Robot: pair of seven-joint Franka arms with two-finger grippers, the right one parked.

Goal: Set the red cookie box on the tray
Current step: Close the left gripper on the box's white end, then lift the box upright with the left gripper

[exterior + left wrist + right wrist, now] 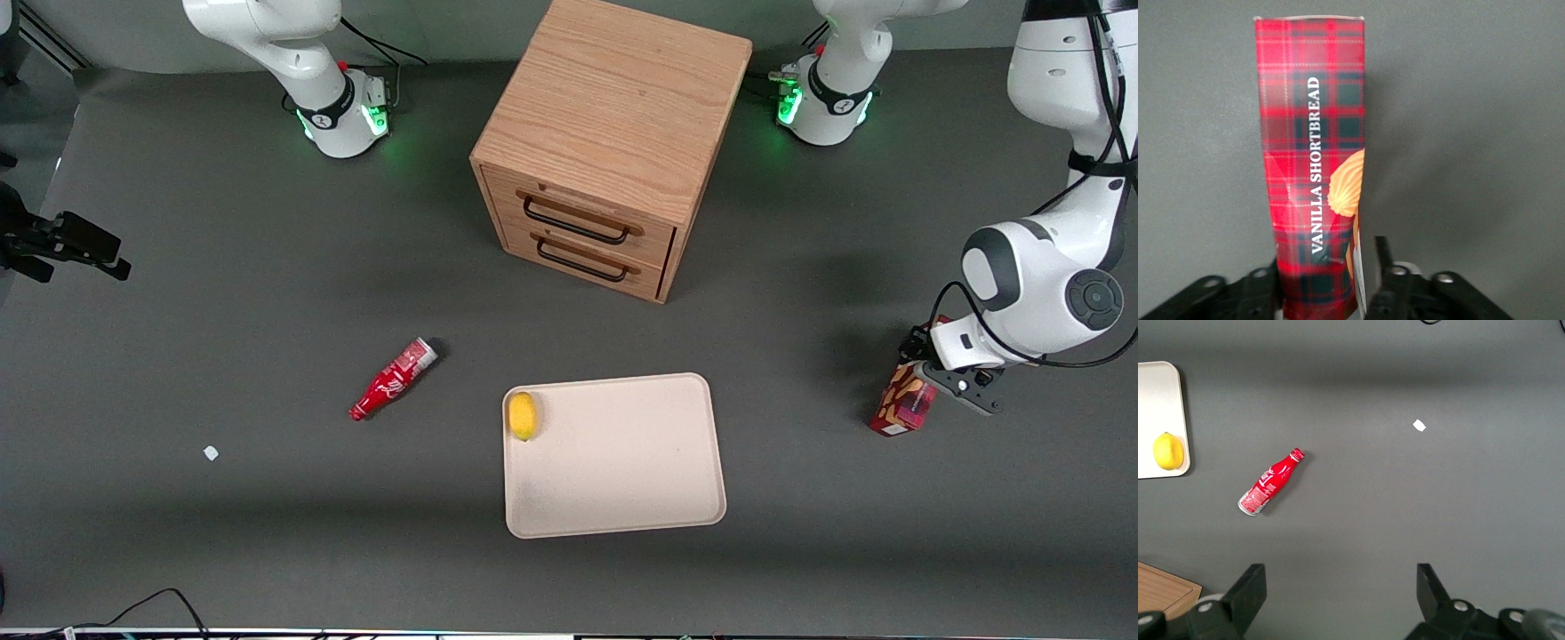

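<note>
**Cookie box in the gripper, away from the tray**

Dark grey matting covers the whole table (222,293). At the right edge of the front view, about mid-height, the left arm's gripper (925,384) is clamped on the red cookie box (903,405), which is held lengthwise up off the mat. The wrist view shows the box (1310,200) running lengthwise out from between the fingers (1383,263), its plaid side reading "VANILLA SHORTBREAD" beside a cookie picture.

Low in the centre of the front view lies the tray (622,471), well apart from the box. A lemon (522,415) sits in one of the tray's corners farther from the front camera. A red soda bottle (392,380) lies on its side on the mat toward the parked arm's end, with a small white scrap (211,453) further that way. A wooden two-drawer cabinet (605,133) stands at upper centre, farther from the camera than the tray.
</note>
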